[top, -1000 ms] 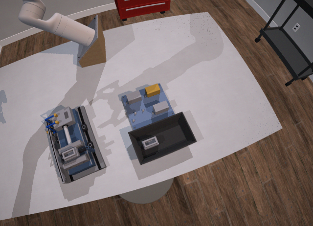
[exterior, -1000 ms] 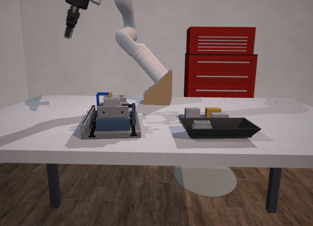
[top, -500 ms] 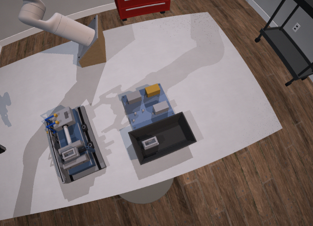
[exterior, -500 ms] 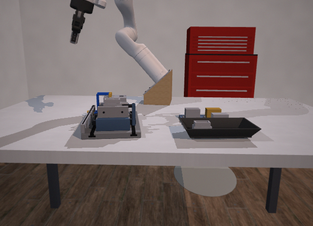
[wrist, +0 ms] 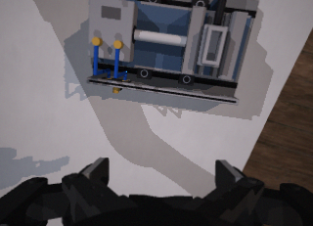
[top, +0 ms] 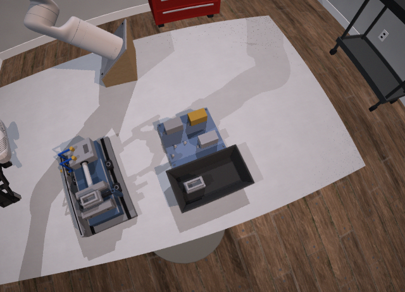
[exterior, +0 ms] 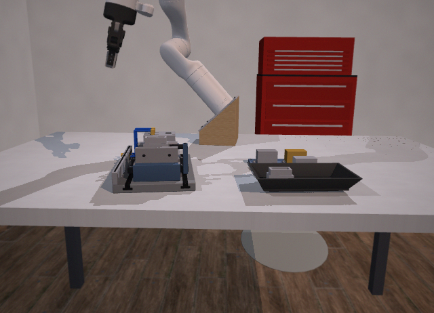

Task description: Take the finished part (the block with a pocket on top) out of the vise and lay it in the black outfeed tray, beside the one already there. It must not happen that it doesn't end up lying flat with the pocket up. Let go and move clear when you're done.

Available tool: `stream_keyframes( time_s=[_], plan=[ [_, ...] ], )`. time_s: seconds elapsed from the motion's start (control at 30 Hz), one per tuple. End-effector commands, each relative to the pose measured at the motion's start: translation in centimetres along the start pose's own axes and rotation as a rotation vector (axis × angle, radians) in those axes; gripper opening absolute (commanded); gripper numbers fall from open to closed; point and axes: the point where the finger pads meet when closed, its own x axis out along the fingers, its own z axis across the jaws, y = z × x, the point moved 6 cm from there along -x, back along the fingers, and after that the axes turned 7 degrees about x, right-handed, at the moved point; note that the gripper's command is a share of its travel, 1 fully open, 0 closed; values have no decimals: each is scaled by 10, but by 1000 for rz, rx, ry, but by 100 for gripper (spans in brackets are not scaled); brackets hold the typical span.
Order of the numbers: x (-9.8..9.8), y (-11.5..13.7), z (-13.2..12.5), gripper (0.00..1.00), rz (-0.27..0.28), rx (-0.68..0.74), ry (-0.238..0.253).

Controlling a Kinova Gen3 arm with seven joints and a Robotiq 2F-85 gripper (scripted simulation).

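Note:
The vise (top: 98, 171) (exterior: 154, 162) (wrist: 161, 37) stands at the front left of the white table (top: 261, 86). The finished part (top: 88, 198) (wrist: 214, 44), a grey block with a pocket on top, sits between its jaws. The black outfeed tray (top: 241, 166) (exterior: 308, 183) lies to the right and holds one pocketed block (top: 194, 185) (exterior: 279, 171) at its left end. My gripper (exterior: 110, 63) (wrist: 161, 170) is open and empty. It hangs high above the table, up and to the left of the vise.
A blue fixture plate (top: 183, 148) behind the tray carries two grey blocks (top: 173, 124) (top: 208, 138) and a yellow block (top: 197, 116) (exterior: 295, 154). The arm's wooden wedge base (top: 126, 67) (exterior: 222, 126) is at the back. A red tool cabinet (exterior: 304, 85) and a black cart (top: 376, 54) stand off the table.

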Motion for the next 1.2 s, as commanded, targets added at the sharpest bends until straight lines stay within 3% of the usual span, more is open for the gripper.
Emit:
stream_keyframes(
  time_s=[0.0, 0.3, 0.5, 0.7, 1.13, 1.17],
  plan=[
    [2, -1, 0, 100, -3, 1, 5],
    [14, 20, 13, 100, 39, 23, 2],
    [41, 71, 40, 100, 146, 82, 5],
    [56, 101, 52, 100, 212, 120, 14],
    [61, 113, 56, 100, 238, 135, 18],
    [61, 113, 56, 0, 238, 135, 18]
  ],
)
